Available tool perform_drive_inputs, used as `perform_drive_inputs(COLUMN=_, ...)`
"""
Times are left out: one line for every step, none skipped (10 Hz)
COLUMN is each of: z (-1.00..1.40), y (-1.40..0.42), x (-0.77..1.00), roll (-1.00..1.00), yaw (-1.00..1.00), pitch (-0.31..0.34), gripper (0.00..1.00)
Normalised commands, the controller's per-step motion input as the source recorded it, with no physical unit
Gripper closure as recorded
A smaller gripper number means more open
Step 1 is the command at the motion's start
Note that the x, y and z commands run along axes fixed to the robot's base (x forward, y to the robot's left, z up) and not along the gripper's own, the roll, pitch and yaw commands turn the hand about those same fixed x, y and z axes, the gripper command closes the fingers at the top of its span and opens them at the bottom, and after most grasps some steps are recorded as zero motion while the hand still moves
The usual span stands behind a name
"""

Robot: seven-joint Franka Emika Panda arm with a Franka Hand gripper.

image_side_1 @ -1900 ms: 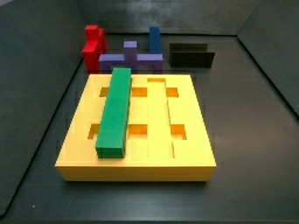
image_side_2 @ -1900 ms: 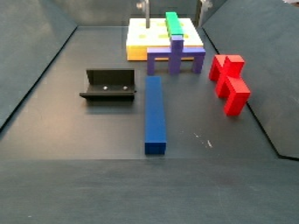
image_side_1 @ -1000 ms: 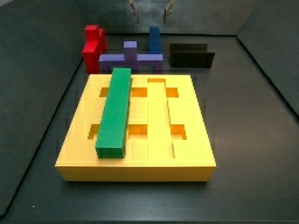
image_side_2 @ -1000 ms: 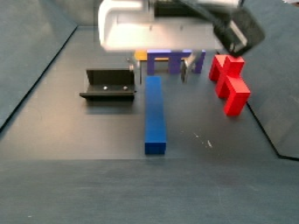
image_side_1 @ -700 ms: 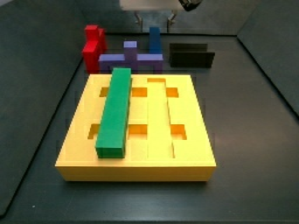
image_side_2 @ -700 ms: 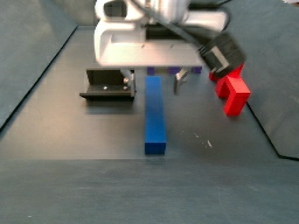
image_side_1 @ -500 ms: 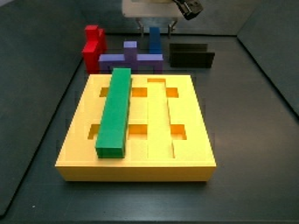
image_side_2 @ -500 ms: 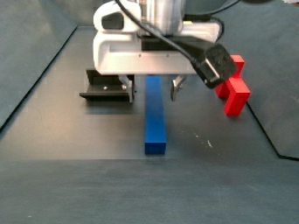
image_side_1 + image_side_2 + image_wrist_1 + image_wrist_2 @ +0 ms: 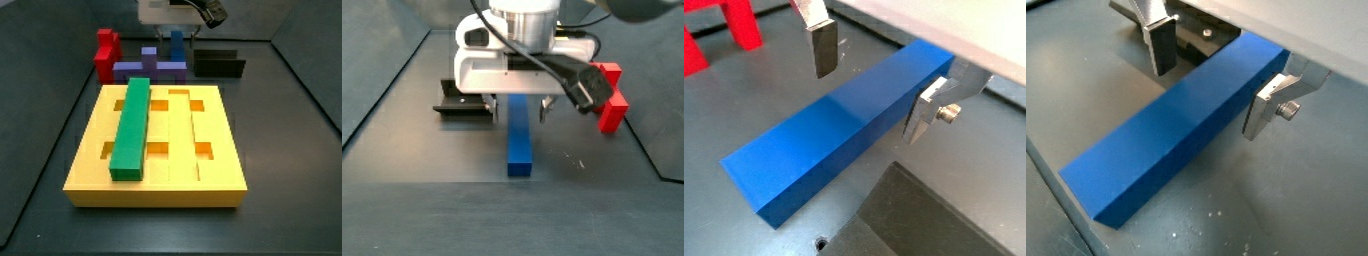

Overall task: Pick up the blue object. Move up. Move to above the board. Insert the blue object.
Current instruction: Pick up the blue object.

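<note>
My gripper (image 9: pixel 871 85) straddles the blue object (image 9: pixel 851 142) on the floor, jaws open with a gap on each side, positioned to clamp its long faces.

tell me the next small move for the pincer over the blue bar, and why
Probably a short descent, then close. In a wrist view the pincer is open, one finger on each side of the blue object, neither visibly touching it. In a side view the blue object lies flat on the floor, so nothing is gripped yet. How far the pads sit above the floor cannot be told.
</note>
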Motion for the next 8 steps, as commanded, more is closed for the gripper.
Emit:
perform_drive_inputs(z=-0.29, y=0.17, x=0.00, roll=-0.27, yaw=-0.20, pitch=-0.234, gripper=0.00)
perform_drive_inputs(z=-0.19, y=0.13, x=0.00, roll=-0.26, yaw=-0.16, pitch=-0.207, gripper=0.00)
perform_drive_inputs(z=-0.20, y=0.05, x=0.00, roll=-0.23, yaw=-0.21, pitch=-0.180, gripper=0.00)
perform_drive_inputs(z=-0.05, y=0.00, x=0.04, roll=-0.19, yaw=-0.23, pitch=-0.097, gripper=0.00)
perform_drive_inputs(z=0.00, y=0.00, x=0.11, roll=-0.18, yaw=-0.16, pitch=-0.059, gripper=0.00)
perform_drive_inputs(z=0.00, y=0.00, x=0.00, roll=-0.13, yaw=0.00, pitch=-0.050, gripper=0.00)
perform_drive_inputs(z=0.00, y=0.00, x=0.00, roll=-0.11, yaw=0.04, pitch=-0.043, gripper=0.00)
perform_drive_inputs(z=0.00, y=0.00, x=0.00, roll=-0.11, yaw=0.17, pitch=-0.031, gripper=0.00)
